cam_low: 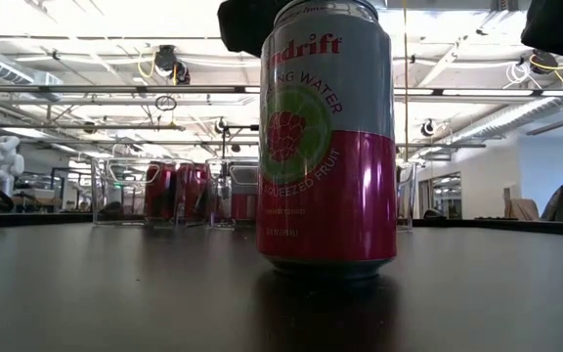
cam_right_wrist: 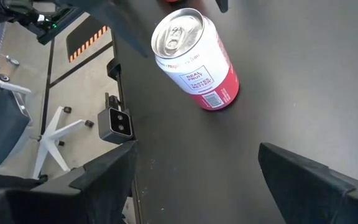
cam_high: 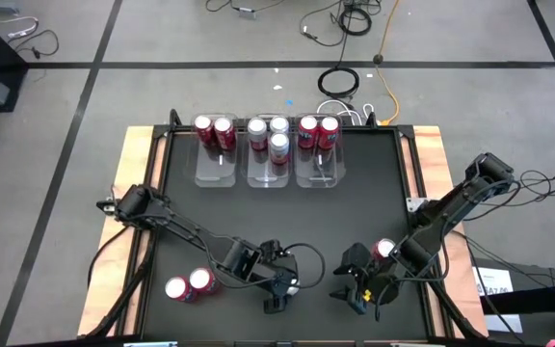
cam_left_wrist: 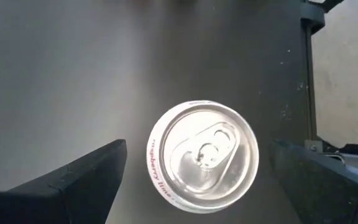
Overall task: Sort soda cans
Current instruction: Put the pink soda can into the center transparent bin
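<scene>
At the near edge of the black table [cam_high: 277,222] the left gripper [cam_high: 279,292] hangs directly over one upright can [cam_left_wrist: 202,157]. Its fingers [cam_left_wrist: 73,186] are spread wide, one on each side of the can's silver top, touching neither side. In the low view this can [cam_low: 327,137] stands alone close to the camera, silver on the upper body and red below, base flat on the table.

The right gripper [cam_high: 357,292] is just beside it, also at the near edge, fingers apart and gripping nothing. Its wrist view shows the same can [cam_right_wrist: 194,59] standing ahead of the open fingers [cam_right_wrist: 316,180], clear of them.

A red can [cam_high: 384,250] stands close behind the right gripper, partly covered by the arm. Two more red cans [cam_high: 189,285] stand touching each other near the front left corner, beside the left arm.

Across the table, three clear bins [cam_high: 269,166] sit in a row at the far edge. The left bin holds two red cans [cam_high: 214,132], the middle bin three silver cans [cam_high: 270,135], the right bin two red cans [cam_high: 318,132], all upright.

The table rests on a wooden board [cam_high: 128,164]. Beyond it the grey floor [cam_high: 114,87] carries cables [cam_high: 340,82], and a white stand's legs [cam_right_wrist: 51,134] show at the table's side.
</scene>
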`<state>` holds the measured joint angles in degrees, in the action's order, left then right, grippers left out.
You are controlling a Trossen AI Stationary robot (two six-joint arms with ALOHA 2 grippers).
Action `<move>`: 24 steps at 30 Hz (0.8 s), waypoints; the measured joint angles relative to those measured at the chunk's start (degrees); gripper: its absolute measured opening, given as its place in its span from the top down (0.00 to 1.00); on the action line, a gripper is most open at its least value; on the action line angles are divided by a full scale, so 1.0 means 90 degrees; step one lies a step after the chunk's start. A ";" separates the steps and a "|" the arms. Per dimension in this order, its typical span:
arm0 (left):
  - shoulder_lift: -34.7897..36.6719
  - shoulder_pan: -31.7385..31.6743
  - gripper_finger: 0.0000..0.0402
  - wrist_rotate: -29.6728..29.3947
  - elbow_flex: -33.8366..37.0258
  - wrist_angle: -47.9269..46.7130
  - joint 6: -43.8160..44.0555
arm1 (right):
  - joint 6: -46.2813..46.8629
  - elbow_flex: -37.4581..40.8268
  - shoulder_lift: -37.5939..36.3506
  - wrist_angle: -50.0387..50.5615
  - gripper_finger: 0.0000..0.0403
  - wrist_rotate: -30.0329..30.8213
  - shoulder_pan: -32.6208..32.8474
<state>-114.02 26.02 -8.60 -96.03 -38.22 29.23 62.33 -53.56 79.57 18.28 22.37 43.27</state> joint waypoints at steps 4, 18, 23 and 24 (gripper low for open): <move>-0.0002 -0.0002 0.00 -0.0106 0.0000 -0.0029 -0.0012 | -0.0001 0.0000 0.0000 -0.0002 0.18 0.0000 0.0000; -0.0413 -0.0007 0.00 0.0027 0.0002 0.0066 0.0036 | -0.0003 0.0000 0.0000 0.0000 0.18 -0.0002 0.0002; -0.0415 -0.0015 0.00 0.0022 0.0002 0.0073 0.0018 | -0.0033 0.0000 0.0000 0.0001 0.18 -0.0002 0.0002; -0.0415 -0.0015 0.00 0.0016 0.0002 0.0076 -0.0002 | -0.0057 0.0000 0.0000 0.0001 0.18 -0.0002 0.0002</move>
<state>-117.75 25.89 -8.45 -96.01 -37.54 29.21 61.82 -53.56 79.57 18.28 22.36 43.29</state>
